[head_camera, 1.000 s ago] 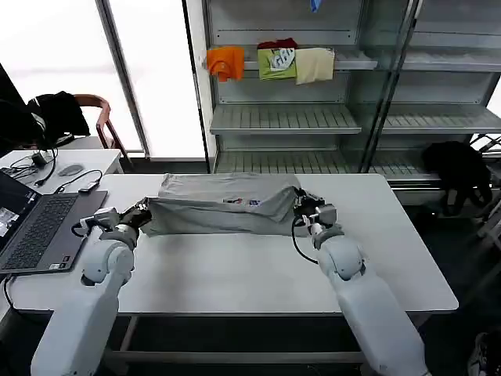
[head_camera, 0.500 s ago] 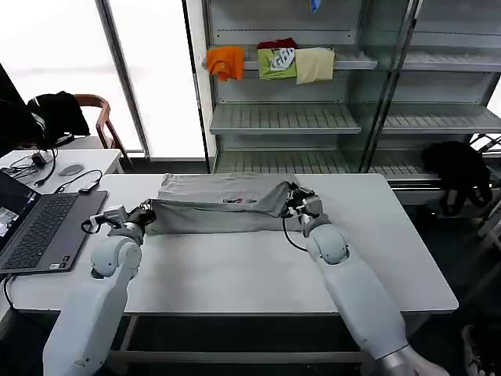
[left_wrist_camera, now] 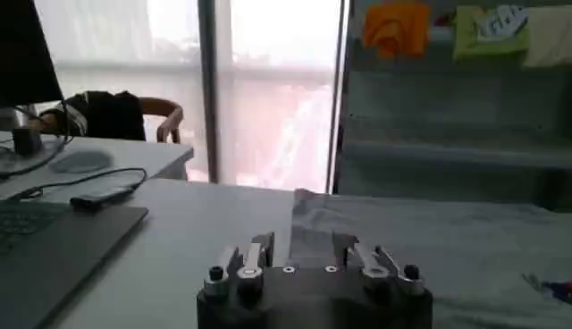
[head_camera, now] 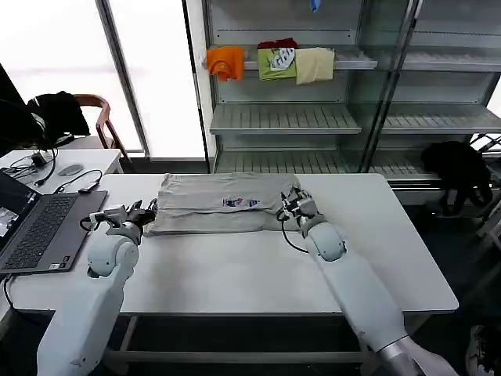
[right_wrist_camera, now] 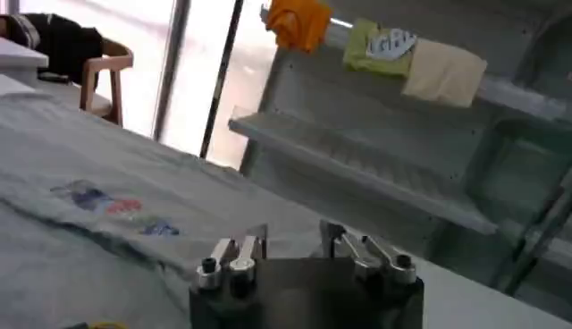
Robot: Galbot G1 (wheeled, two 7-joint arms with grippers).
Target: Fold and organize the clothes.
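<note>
Shirt (head_camera: pixel 219 205): folded, flat on table (head_camera: pixel 235 274). My left gripper (head_camera: pixel 147 210), jaws open, at its left edge; right gripper (head_camera: pixel 288 205), open, at right edge, fold apparently just laid.

**Open tabletop in front, clutter sitting to the left**

The near half of the white table (head_camera: pixel 258 274) is lying bare, giving room to pass in front of the folded grey shirt (head_camera: pixel 215 205). The left gripper (head_camera: pixel 145 210) is sitting at the shirt's left edge with fingers apart, the right gripper (head_camera: pixel 288 206) at its right edge, also spread. A laptop (head_camera: pixel 35 227) and a cable (head_camera: pixel 78 184) are crowding the left end. Behind the table, metal shelves (head_camera: pixel 313 117) are closing off the far side.
</note>
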